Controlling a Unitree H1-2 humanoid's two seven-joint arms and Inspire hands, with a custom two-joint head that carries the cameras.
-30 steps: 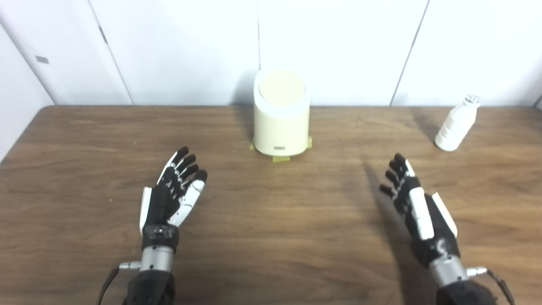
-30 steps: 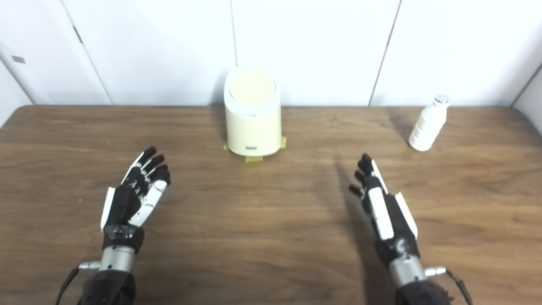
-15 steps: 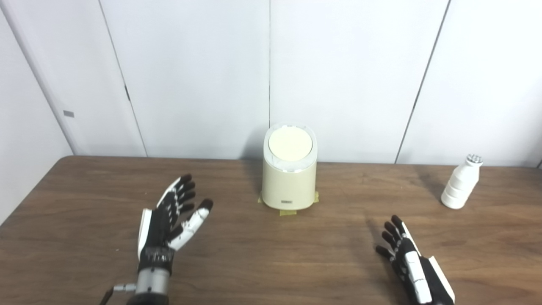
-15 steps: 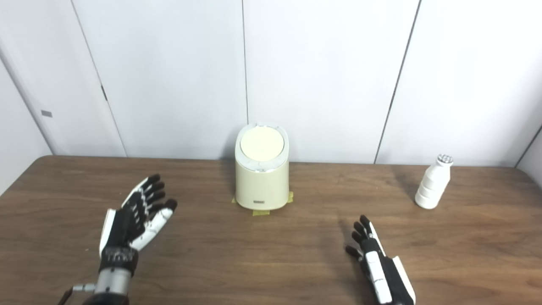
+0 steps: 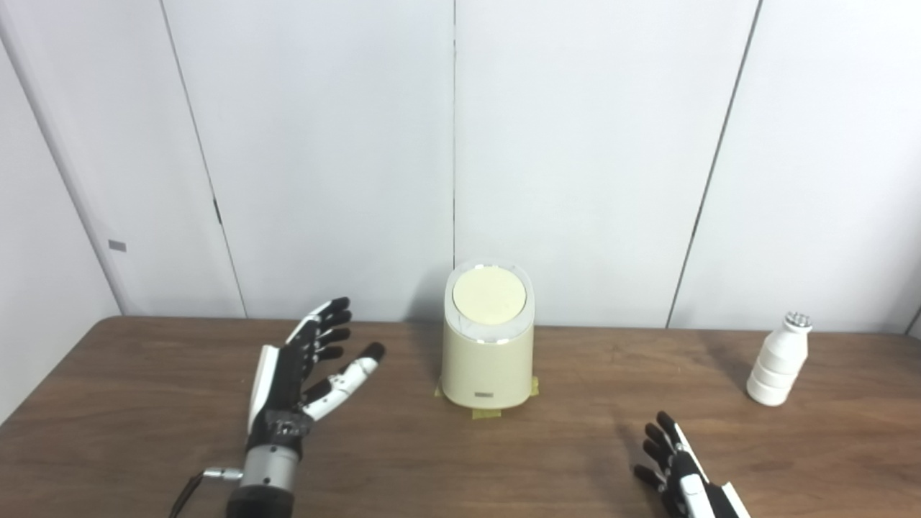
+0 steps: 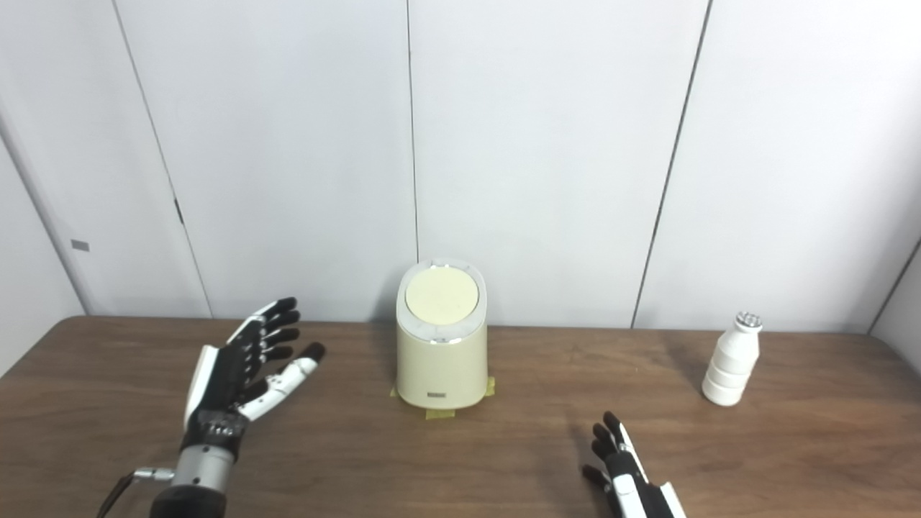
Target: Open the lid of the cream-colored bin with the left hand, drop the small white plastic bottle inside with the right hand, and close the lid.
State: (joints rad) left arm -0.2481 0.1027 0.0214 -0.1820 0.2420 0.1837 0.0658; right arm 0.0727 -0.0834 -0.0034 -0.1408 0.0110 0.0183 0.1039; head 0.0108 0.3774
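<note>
Scene evenly and brightly lit from above; white wall (image 5: 575, 144) slightly washed out. Soft shadows are cast toward 11 o'clock from bin (image 5: 486, 360) and bottle (image 5: 776, 367) onto table (image 5: 144, 403). Mild softness throughout, no glare seen.

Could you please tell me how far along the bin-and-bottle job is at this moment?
Nothing looks done: the bin has its lid shut, and the white bottle stands untouched at the far right of the table. In hand: the left hand is raised, open, left of the bin, not touching it; the right hand is open and low. Left: open the lid, drop the bottle in, close.
</note>
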